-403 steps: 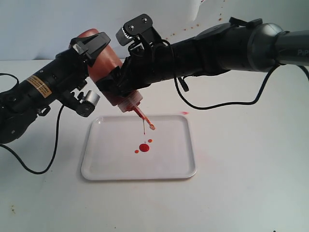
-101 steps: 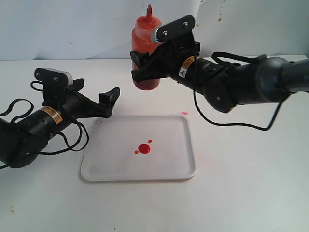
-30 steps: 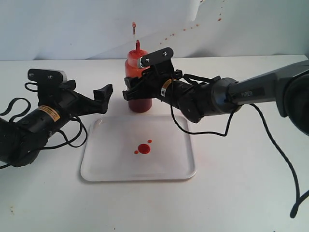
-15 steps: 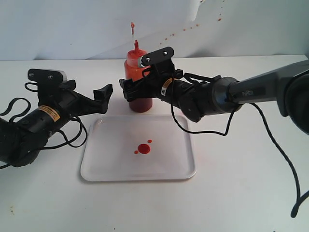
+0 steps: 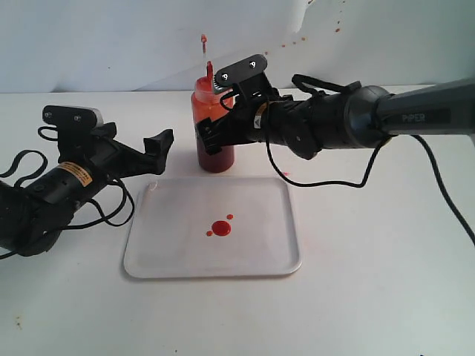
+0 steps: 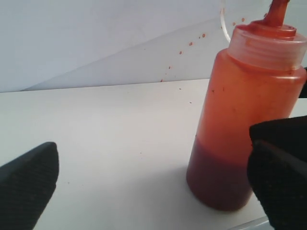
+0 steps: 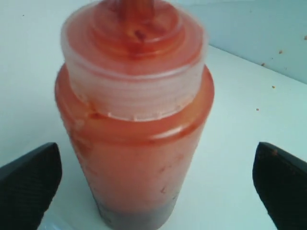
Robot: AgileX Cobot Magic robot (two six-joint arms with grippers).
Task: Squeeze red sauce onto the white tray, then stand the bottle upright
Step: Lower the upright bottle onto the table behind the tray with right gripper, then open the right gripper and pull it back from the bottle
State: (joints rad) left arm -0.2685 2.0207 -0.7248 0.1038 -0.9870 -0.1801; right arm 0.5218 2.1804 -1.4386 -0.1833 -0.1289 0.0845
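Tray [image 5: 171, 252] on white table [image 5: 371, 282], speckled backdrop [image 5: 111, 44]

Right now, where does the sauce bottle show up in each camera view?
Exterior view: the bottle stands upright just behind the white tray, centre.
Left wrist view: ahead of the open left gripper, partly behind one finger.
Right wrist view: close up, midway in the open right gripper.
Shared landmark: red specks on the backdrop.

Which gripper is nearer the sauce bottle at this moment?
Right. The right gripper has its open jaws either side of the bottle, not touching it. The left gripper, also open, sits apart from it, near a corner of the white tray.
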